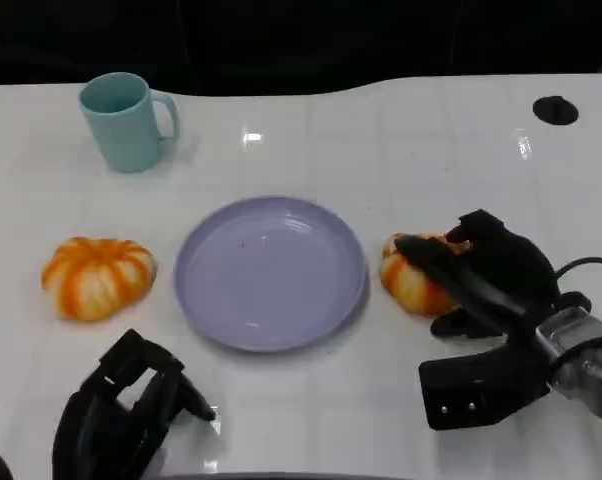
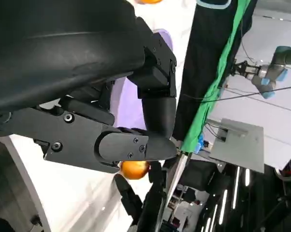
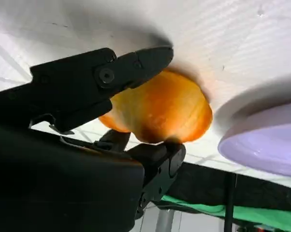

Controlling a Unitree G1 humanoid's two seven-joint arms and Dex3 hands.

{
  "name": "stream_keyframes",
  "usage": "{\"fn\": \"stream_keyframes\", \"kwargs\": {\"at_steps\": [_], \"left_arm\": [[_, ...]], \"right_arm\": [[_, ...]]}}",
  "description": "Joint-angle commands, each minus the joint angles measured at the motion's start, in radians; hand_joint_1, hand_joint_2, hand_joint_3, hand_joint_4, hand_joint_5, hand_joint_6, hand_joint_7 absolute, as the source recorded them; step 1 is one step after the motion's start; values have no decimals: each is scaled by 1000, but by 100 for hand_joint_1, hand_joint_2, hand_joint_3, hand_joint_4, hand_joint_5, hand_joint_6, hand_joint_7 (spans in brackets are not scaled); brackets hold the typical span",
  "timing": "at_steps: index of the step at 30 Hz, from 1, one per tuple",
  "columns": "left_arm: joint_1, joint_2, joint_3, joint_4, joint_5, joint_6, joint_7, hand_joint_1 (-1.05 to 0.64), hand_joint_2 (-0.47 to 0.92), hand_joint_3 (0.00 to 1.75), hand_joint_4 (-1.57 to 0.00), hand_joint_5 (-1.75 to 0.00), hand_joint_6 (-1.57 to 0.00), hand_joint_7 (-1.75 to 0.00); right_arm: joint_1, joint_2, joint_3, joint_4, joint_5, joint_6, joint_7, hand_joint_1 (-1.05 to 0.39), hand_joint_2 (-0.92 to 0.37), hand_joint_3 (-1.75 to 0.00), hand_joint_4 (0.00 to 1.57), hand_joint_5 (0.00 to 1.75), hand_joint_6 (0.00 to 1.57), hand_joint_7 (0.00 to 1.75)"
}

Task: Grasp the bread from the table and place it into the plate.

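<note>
An orange-and-white striped bread roll lies just right of the lilac plate, which has nothing on it. My right hand is closing around this roll, fingers over its top and thumb at its near side. In the right wrist view the roll sits between the fingers and the thumb, still against the white table, with the plate's rim close beside it. A second striped roll lies left of the plate. My left hand hangs low at the near left, holding nothing, fingers closed together.
A teal mug stands at the back left. A small black round cap sits at the back right corner. The table's far edge runs along a dark background. White tabletop stretches between the plate and the near edge.
</note>
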Motion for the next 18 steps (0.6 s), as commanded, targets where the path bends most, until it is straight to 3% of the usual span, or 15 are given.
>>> {"fn": "stream_keyframes", "kwargs": {"at_steps": [1, 2, 3, 4, 5, 12, 18], "left_arm": [[19, 11, 0, -18, -4, 15, 10, -51, 92, 27, -59, -175, -49, -150], [19, 10, 1, -20, -5, 17, 9, -51, 92, 27, -59, -175, -49, -150], [21, 11, -1, -23, -1, 17, 14, -51, 92, 26, -59, -175, -49, -150], [22, 12, -3, -26, 5, 16, 19, -51, 92, 27, -59, -175, -49, -150], [23, 13, -5, -27, 10, 14, 22, -52, 92, 27, -60, -175, -50, -150], [24, 8, -4, -26, 7, 5, 18, -50, 92, 27, -59, -175, -49, -151], [24, 6, -3, -29, 2, 15, 17, -50, 92, 28, -59, -175, -49, -151]], "right_arm": [[8, -17, 2, 26, 19, -75, -110, -21, -92, -10, 74, 165, 77, 89], [9, -17, 5, 31, 17, -84, -130, -20, -92, -12, 82, 170, 78, 101], [10, -17, 9, 34, 14, -89, -146, -21, -92, -17, 90, 172, 69, 136], [9, -16, 11, 38, 12, -91, -155, -23, -92, -34, 96, 174, 69, 159], [9, -15, 13, 40, 11, -92, -160, -24, -91, -42, 98, 174, 69, 167], [6, -11, -6, 48, 50, -94, -124, -32, -85, -76, 97, 175, 65, 175], [5, -10, -33, 43, 94, -99, -121, -36, -84, -82, 98, 175, 65, 175]]}}
